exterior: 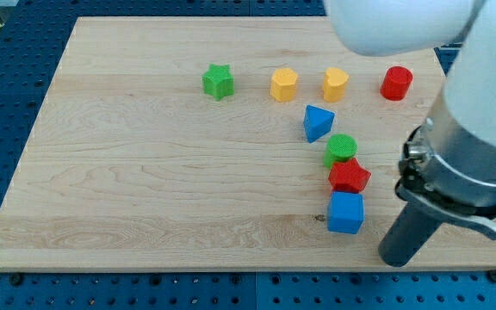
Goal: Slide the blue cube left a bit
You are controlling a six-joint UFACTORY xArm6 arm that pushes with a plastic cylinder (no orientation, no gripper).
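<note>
The blue cube (345,213) lies near the board's bottom edge, right of centre. It touches the red star-shaped block (350,176) just above it. My tip (397,258) is at the end of the dark rod, to the right of and slightly below the blue cube, with a small gap between them. The arm's white and grey body fills the view's right side.
Above the red star are a green round block (341,149) and a blue triangular block (318,122). Along the top are a green star (218,82), a yellow hexagon-like block (284,84), a yellow heart (335,84) and a red cylinder (396,83). The wooden board (145,172) ends just below my tip.
</note>
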